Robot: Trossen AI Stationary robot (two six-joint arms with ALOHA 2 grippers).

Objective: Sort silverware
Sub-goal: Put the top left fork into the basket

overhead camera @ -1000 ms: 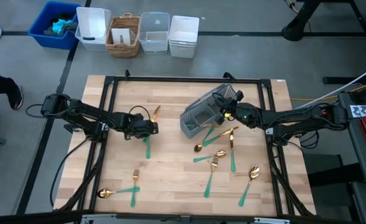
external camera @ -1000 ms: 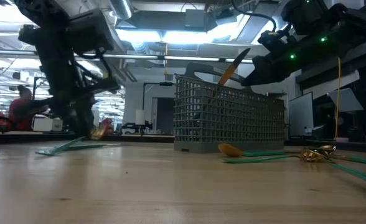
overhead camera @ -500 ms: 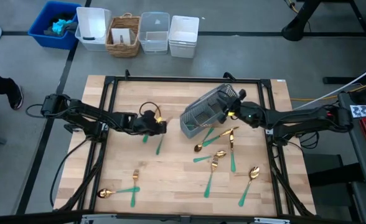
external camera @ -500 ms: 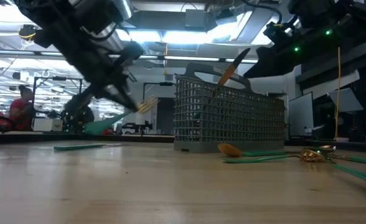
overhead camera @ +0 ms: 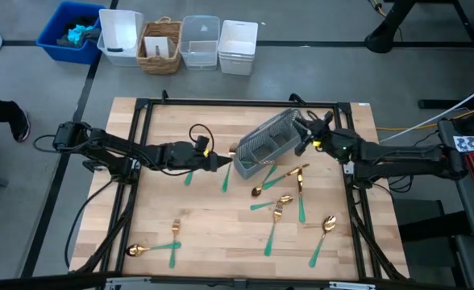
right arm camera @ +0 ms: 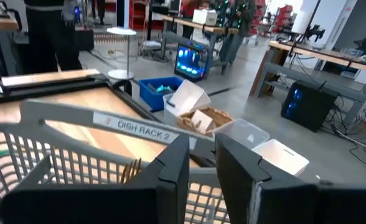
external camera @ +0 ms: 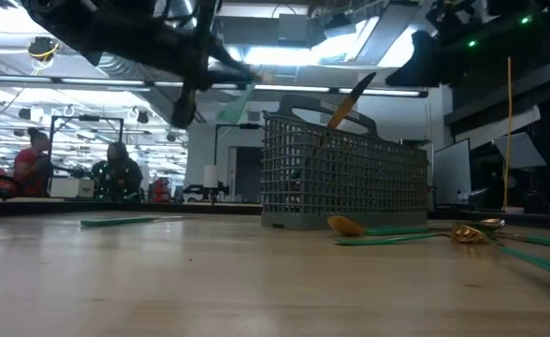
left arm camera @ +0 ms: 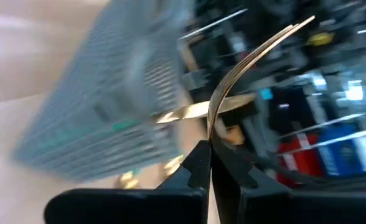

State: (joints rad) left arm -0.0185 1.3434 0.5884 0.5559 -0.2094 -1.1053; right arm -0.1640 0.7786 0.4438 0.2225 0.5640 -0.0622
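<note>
My left gripper (overhead camera: 214,161) (left arm camera: 209,149) is shut on a gold-headed fork (left arm camera: 245,65) with a teal handle (overhead camera: 225,179), held in the air just left of the grey mesh caddy (overhead camera: 263,145) (external camera: 345,183). A gold utensil (external camera: 348,101) stands in the caddy and sticks out of its top. My right gripper (overhead camera: 305,129) (right arm camera: 201,158) is open by a narrow gap above the caddy's right end and touches nothing. More silverware lies flat on the table: a group (overhead camera: 281,201) near the caddy, two pieces (overhead camera: 160,246) at the near left, and one handle (overhead camera: 189,176) under my left arm. My left gripper pinches the fork by its neck (left arm camera: 211,130), where the gold head begins. The fingers come about level from the table's left and lie across the fork. It is lifted clear; the tines (left arm camera: 289,28) curve out past the fingertips, and the teal handle points toward the near edge.
A black frame rail (overhead camera: 237,103) runs around the wooden table top. Beyond the far edge stand a blue bin (overhead camera: 68,32), white tubs (overhead camera: 239,47), a wicker basket (overhead camera: 161,47) and a clear tub (overhead camera: 200,42). People (external camera: 116,173) show in the room behind.
My left gripper has risen from the table and moved right toward the caddy, keeping its hold on the fork. The fork has gone from lying on the table to lifted clear and has turned. My right gripper has risen a little and shifted slightly, staying at the caddy's right end.
</note>
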